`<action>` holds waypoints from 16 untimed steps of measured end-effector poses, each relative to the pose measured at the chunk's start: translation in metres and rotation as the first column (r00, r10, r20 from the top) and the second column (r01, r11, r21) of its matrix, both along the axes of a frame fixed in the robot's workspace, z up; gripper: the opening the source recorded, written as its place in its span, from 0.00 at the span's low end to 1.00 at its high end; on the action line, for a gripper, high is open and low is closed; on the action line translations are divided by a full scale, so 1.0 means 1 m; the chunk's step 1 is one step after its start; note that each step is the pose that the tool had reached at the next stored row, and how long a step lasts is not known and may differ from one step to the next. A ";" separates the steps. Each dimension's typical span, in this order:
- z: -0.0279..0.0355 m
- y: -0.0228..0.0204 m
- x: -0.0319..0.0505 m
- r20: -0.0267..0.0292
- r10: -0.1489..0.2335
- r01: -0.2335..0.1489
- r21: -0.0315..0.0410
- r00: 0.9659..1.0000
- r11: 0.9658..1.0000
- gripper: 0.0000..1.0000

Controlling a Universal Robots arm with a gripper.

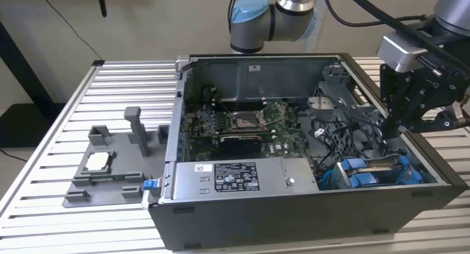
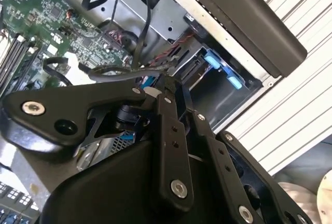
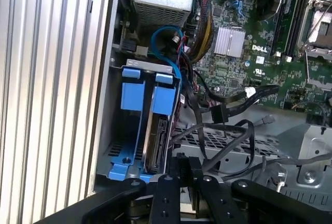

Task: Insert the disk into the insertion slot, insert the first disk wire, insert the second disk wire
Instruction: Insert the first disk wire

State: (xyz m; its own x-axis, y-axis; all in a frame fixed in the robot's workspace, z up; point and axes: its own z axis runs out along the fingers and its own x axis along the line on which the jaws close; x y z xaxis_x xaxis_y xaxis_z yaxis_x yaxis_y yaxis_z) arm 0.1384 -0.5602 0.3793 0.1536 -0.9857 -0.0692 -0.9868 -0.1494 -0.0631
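Beside the slot (image 3: 115, 130), the gripper (image 3: 185, 161) hangs by the seated disk (image 3: 155, 141).
Disk's connector edge faces loose wires (image 3: 218, 114), likely for plugging; I cannot tell the grip's state.

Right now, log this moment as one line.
silver hard drive in blue carrier: in grey metal drive bay | gripper: near bay, by black cables

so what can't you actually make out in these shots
- Silver hard drive in bright blue plastic carrier: edge-on in first wrist view, carrier hides its label face.
- Narrow grey metal drive bay: second wrist view, mostly behind black gripper.
- Exterior view: drive too small to judge how deep it sits.
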 end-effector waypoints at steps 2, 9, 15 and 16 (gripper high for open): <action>-0.0016 0.0000 0.0010 -0.005 -0.003 0.003 0.000 1.000 1.000 0.19; -0.0056 0.0000 0.0065 -0.033 -0.009 0.009 -0.002 0.999 1.000 0.19; -0.0112 0.0000 0.0157 -0.049 -0.010 0.010 -0.002 0.999 1.000 0.19; -0.0123 0.0000 0.0177 -0.049 -0.010 0.010 -0.002 0.999 1.000 0.19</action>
State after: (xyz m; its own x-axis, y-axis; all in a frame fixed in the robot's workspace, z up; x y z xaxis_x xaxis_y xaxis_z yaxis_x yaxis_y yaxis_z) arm 0.1560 -0.5602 0.3670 0.1402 -0.9873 -0.0745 -0.9901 -0.1396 -0.0141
